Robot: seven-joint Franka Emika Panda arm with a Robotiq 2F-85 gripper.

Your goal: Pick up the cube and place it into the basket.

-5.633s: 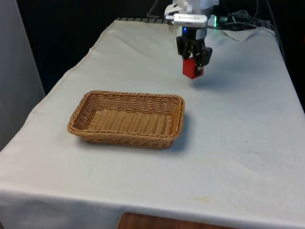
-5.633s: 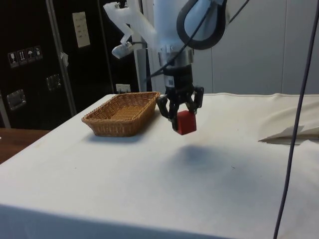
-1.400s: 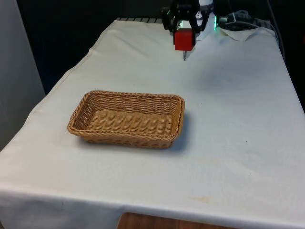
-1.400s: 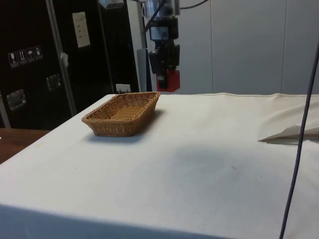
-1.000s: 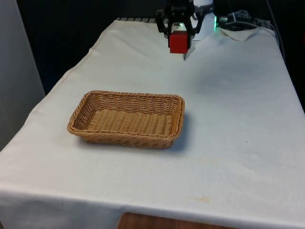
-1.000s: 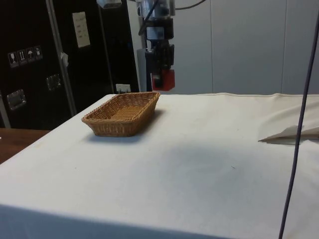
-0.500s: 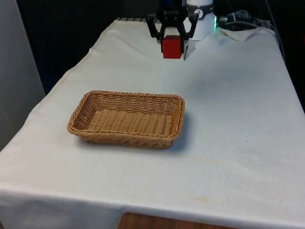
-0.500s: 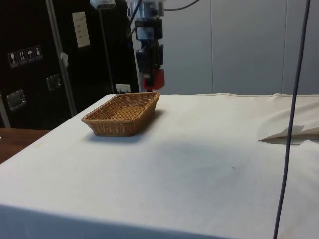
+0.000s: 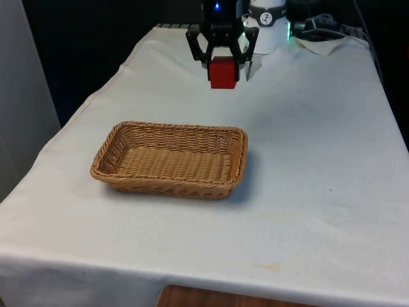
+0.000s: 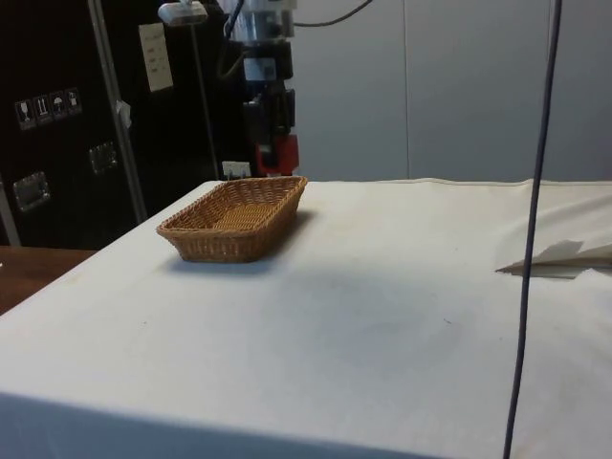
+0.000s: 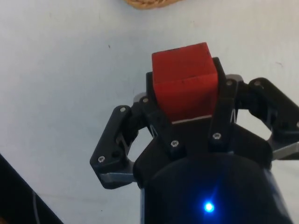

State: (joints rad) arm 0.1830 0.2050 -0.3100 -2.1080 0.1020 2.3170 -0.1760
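**Operator:** How far along are we?

**Observer:** You have the pickup done. The gripper [image 9: 223, 64] has its two fingers clamped on the red cube [image 9: 223, 72], one on each side, and the cube hangs clear of the cloth. You can see that grip best in the wrist view, where the cube [image 11: 185, 80] sits squarely between the black fingers [image 11: 223, 109].

**Operator:** And where is it relative to the basket?

**Observer:** In the front view the cube is in the upper middle of the frame, well above the wicker basket [image 9: 238, 160], which sits left of centre and has nothing in it. In the side view the cube [image 10: 280, 154] is in the upper left, just above the basket's [image 10: 194, 235] far rim, so I judge you are beyond the far end, not yet over the opening.

**Operator:** What is left, then?

**Observer:** The placing. You would need to bring the cube over the basket's floor, lower it inside the rim, then let go. The table [image 9: 319, 160] around the basket looks free of obstacles.
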